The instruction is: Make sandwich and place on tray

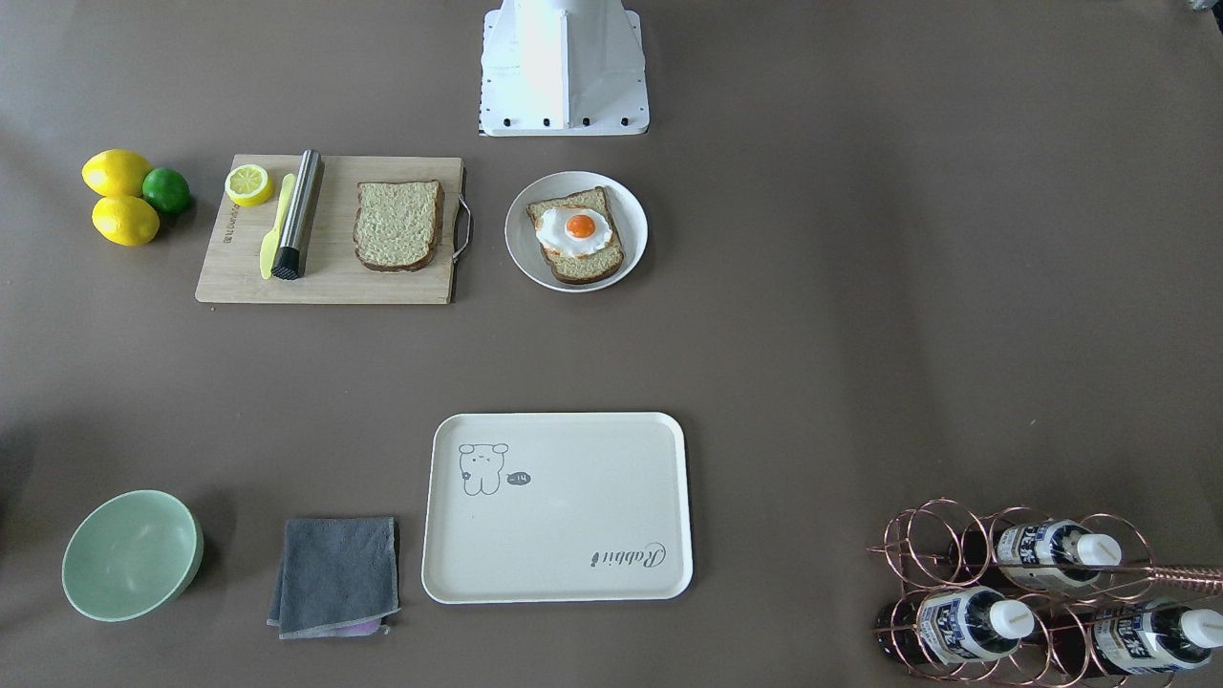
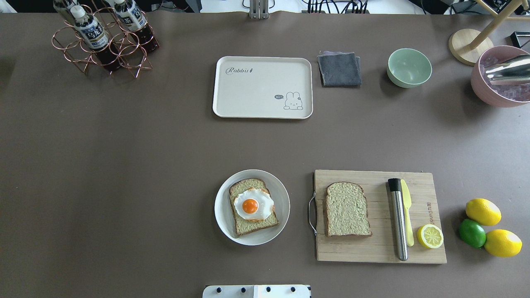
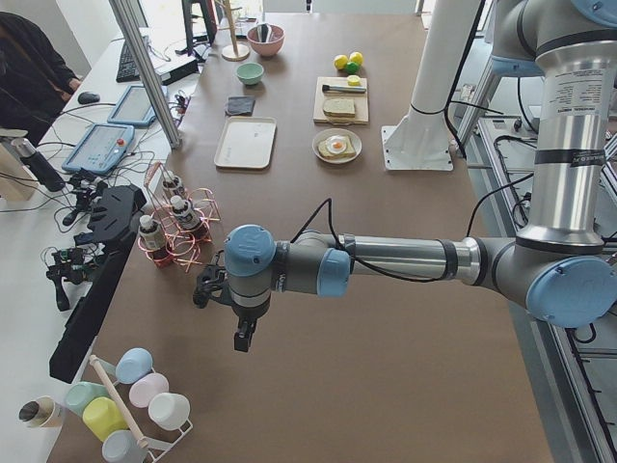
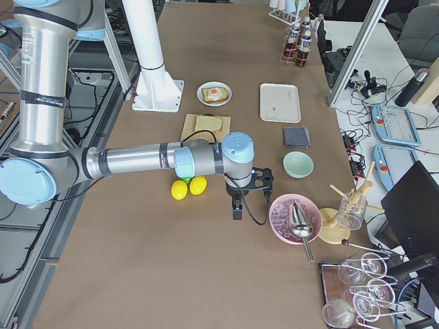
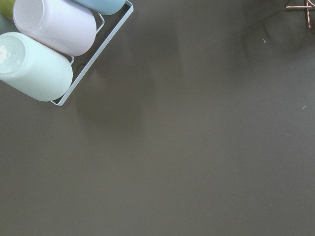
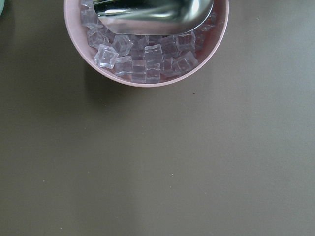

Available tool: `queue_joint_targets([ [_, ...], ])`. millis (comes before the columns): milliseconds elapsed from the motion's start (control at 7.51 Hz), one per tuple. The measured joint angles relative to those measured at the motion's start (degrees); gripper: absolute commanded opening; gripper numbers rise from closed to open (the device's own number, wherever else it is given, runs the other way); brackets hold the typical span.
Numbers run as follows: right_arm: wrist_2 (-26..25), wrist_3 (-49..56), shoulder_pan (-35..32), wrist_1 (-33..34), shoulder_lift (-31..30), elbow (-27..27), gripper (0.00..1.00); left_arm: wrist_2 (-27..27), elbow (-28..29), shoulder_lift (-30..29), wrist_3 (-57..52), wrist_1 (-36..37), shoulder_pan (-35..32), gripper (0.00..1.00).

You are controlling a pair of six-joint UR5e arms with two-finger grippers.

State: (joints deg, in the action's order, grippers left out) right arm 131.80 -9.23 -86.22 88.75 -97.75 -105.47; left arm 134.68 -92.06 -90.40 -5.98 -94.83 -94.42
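One bread slice [image 2: 347, 209] lies alone on the wooden cutting board [image 2: 422, 252]. A second slice [image 2: 248, 225] sits on the round white plate [image 2: 281, 194] with the fried egg [image 2: 252, 203] on top. The cream tray [image 2: 256, 91] lies bare beyond them. My left gripper [image 3: 243, 338] hangs over bare table at the far left end, near the cup rack. My right gripper [image 4: 236, 209] hangs at the far right end beside the pink ice bowl. Both show only in the side views, so I cannot tell whether they are open or shut.
On the board lie a metal cylinder [image 2: 398, 219], a yellow knife [image 2: 407, 215] and a half lemon [image 2: 430, 236]. Two lemons and a lime [image 2: 472, 233] sit right of it. A grey cloth [image 2: 339, 69], green bowl [image 2: 409, 67], ice bowl [image 2: 497, 78] and bottle rack [image 2: 103, 39] line the far side.
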Motion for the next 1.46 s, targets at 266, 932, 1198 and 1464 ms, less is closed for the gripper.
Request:
queue_joint_targets([
  [266, -0.13, -0.03, 0.12, 0.01, 0.04, 0.06, 1.0, -0.02, -0.18, -0.02, 0.05, 0.0, 0.02, 0.98],
  [932, -0.2, 0.21, 0.92, 0.01, 0.18, -0.06, 1.0, 0.1, -1.84, 0.89, 0.31, 0.0, 0.03, 0.98],
  [1198, -0.27, -0.06, 2.14, -0.02, 1.21, -0.08, 1.0, 0.07, -2.12, 0.95, 0.39, 0.0, 0.14, 0.98],
  [1464, -0.3, -2.43, 5.89, -0.06, 4.7, -0.24, 1.0, 0.1, -2.2, 0.94, 0.43, -0.05, 0.38, 0.98],
])
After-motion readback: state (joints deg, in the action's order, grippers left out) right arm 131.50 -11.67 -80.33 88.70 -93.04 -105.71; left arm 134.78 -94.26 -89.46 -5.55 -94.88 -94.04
